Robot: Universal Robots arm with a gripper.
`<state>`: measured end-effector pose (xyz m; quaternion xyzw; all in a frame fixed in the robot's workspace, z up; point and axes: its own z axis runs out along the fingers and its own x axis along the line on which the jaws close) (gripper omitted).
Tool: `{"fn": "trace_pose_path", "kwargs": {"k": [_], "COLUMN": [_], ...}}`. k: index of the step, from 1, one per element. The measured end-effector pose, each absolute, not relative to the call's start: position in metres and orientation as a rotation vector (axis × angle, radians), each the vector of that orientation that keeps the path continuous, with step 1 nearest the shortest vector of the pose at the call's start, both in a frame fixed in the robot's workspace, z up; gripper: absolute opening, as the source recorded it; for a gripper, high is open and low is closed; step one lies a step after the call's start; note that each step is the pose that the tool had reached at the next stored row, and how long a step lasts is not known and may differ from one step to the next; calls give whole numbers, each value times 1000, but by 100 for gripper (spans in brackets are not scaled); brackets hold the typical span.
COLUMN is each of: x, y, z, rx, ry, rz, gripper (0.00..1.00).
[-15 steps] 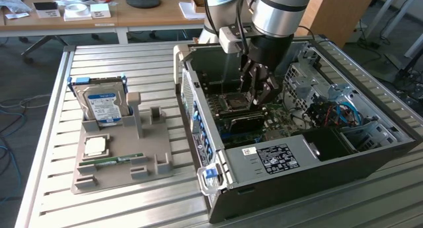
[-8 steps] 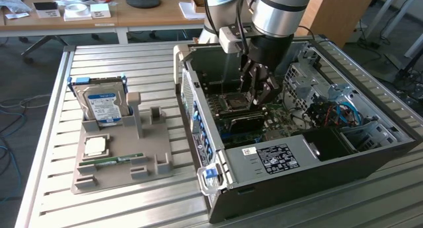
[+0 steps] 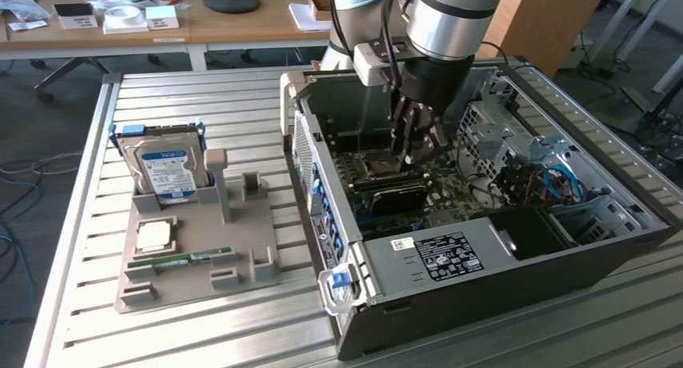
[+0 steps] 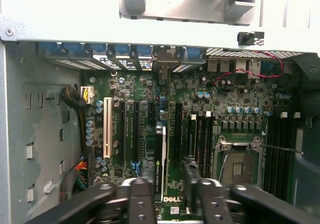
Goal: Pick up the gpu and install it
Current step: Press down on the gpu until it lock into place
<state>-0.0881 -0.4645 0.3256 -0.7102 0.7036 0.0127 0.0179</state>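
The jaws stand a little apart above the gpu point(image 4: 161, 159), which is upright on its edge in a slot of the motherboard point(image 4: 210, 109); the fingers point(image 4: 142, 191) are clear of the card. The gripper point(image 4: 165, 184) hangs just above the motherboard inside the open computer case point(image 3: 533, 256). In the wrist view only the card's thin edge with a logo shows, its lower end cut off behind the fingers. In the exterior view the gripper point(image 3: 414, 140) covers part of the motherboard beneath it, but the card there can be made out. Outside the case, on the exterior view's left, a grey holder point(image 3: 197, 260) carries a hard drive point(image 3: 162, 172) standing upright.
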Motion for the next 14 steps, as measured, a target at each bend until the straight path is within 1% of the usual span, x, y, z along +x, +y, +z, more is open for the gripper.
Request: {"fn": "trace_pose_path", "kwargs": {"k": [2, 3, 6, 7, 8, 14], "x": [-88, -88, -88, -88, -88, -88], "y": [-464, -464, -464, -464, -464, -464], "z": [326, 326, 326, 326, 326, 326], "rx": [-2206, -2206, -2206, -2206, -2206, -2206], "ry": [2186, 2186, 2186, 2186, 2186, 2186], "rz": [39, 39, 39, 39, 39, 39], "gripper": [32, 32, 15, 15, 11, 11]}}
